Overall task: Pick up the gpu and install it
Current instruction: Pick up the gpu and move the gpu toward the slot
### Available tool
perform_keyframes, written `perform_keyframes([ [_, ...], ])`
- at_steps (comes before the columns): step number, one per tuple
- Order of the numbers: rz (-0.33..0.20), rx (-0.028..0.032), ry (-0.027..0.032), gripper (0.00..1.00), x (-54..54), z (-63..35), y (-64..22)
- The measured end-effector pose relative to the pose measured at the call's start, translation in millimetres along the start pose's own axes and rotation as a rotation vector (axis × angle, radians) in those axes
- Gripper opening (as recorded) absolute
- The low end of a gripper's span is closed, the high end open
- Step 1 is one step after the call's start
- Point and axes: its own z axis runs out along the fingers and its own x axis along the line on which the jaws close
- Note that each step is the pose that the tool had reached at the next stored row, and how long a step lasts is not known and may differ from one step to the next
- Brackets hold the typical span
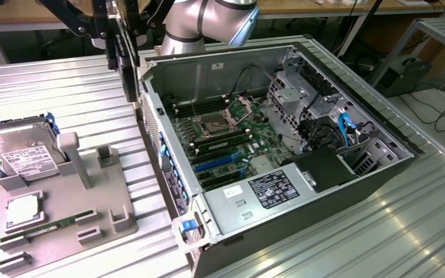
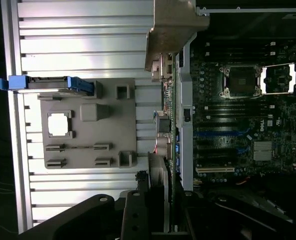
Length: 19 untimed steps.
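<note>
Nearest, on the exterior view's left: grey fixture tray (image 1: 60, 214) on the ribbed desk (image 1: 53, 87), memory stick (image 1: 48, 227) and hard drive (image 1: 25, 155) lying in their cradles. Past it, open computer case (image 1: 199, 75) on its side, motherboard (image 1: 230, 136) bared, blue expansion slots (image 1: 218, 162) free near the board's middle. Farthest, off the case's far corner on the exterior view's left: gpu (image 1: 127, 78) hanging edge-on and upright from the gripper (image 2: 161, 210), clear of the desk, just outside the case wall, pale bracket (image 2: 170, 25) at the end away from the grip.

Carrying step, by the look of it, with installation not yet done. Probably best done slowly: card kept vertical, lifted high enough to clear the case wall, steered away from the loose black cable (image 1: 247, 78) and the raised processor-socket frame (image 1: 242, 107), long edge held parallel to the blue slots.

Fingers (image 2: 136, 210) closed on the gpu, one on each face, apart only by the card's thickness; nothing else touched.
</note>
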Motion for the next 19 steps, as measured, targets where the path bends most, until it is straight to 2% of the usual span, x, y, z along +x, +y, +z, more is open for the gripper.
perform_keyframes([
  [19, 0.0, -0.0002, 0.0, 0.28, -20.5, 0.4, 0.4],
])
